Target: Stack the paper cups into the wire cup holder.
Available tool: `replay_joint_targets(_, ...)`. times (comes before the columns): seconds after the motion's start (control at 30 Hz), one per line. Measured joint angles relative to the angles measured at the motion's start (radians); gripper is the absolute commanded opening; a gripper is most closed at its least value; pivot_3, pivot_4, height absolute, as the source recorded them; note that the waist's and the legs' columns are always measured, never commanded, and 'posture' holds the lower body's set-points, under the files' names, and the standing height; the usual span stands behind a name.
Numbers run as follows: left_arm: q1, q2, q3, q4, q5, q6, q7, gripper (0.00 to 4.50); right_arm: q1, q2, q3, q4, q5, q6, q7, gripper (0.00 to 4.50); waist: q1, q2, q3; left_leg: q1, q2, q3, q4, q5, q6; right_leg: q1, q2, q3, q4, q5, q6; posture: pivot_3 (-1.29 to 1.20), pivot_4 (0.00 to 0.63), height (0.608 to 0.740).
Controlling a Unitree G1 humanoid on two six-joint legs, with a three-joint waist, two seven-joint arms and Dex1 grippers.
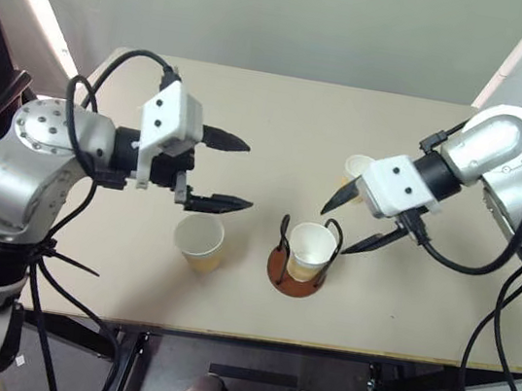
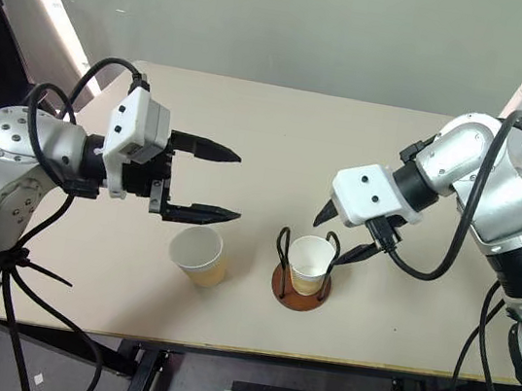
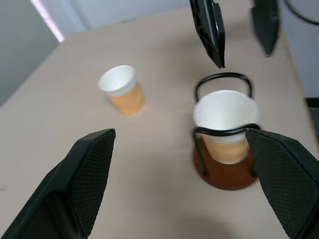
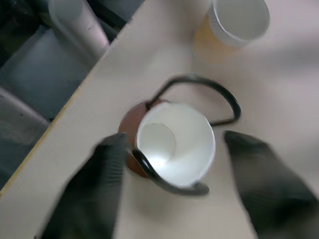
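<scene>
Holder: wire cup holder with reddish-brown disc base (image 1: 298,272), one tan paper cup (image 1: 311,248) seated upright inside.
Next cup: loose tan paper cup (image 1: 199,241), upright, behind the right gripper.
Left gripper: fingers spread, empty.
Right gripper (image 1: 366,222): fingers spread above the seated cup.

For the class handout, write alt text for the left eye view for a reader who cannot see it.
A paper cup stands in the wire cup holder on a beige table, the open right gripper just above it. The open left gripper hovers over a second cup; a third cup stands behind the right gripper.
</scene>
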Motion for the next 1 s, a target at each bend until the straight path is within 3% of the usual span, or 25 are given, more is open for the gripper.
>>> replay_joint_targets(0.13,-0.067,-0.054,-0.06,0.103,0.113,-0.01,0.101,4.5,-0.087,0.09,-0.004,0.292,-0.188,-0.112,-0.098,4.3,0.0,0.0,0.0,0.0,0.001,0.0,-0.001,0.002,0.0,-0.001,0.0,0.0,0.0,0.003,-0.002,0.0,0.15,0.74)
replay_joint_targets(0.4,-0.073,-0.099,-0.087,0.165,0.196,-0.041,0.16,4.5,-0.2,0.257,0.001,0.863,-0.486,-0.33,-0.321,4.3,0.003,0.0,0.0,-0.003,0.001,0.0,-0.003,0.0,-0.003,-0.006,0.0,0.0,-0.001,0.009,0.007,0.0,0.15,0.74)
replay_joint_targets(0.6,-0.062,-0.1,-0.083,0.122,0.193,-0.027,0.165,4.5,-0.224,0.347,0.015,1.111,-0.646,-0.385,-0.485,4.3,0.005,0.0,0.0,-0.004,0.001,0.0,-0.003,-0.003,-0.007,-0.008,0.0,0.0,-0.001,0.009,0.007,0.0,0.15,0.74)
replay_joint_targets(0.7,-0.057,-0.115,-0.075,0.107,0.187,-0.002,0.185,4.5,-0.224,0.385,0.016,1.182,-0.693,-0.385,-0.537,3.73,0.005,0.001,0.0,-0.005,0.001,0.001,-0.003,-0.003,-0.008,-0.008,0.0,0.0,-0.002,0.009,0.007,0.0,0.15,0.74)
replay_joint_targets(1.0,-0.021,-0.1,-0.046,0.02,0.151,0.053,0.188,4.5,-0.222,0.424,-0.009,1.231,-0.726,-0.383,-0.581,0.63,0.006,0.001,0.0,-0.005,0.001,0.001,-0.002,-0.004,-0.009,-0.008,0.0,0.0,-0.001,0.008,0.006,0.0,0.15,0.74)
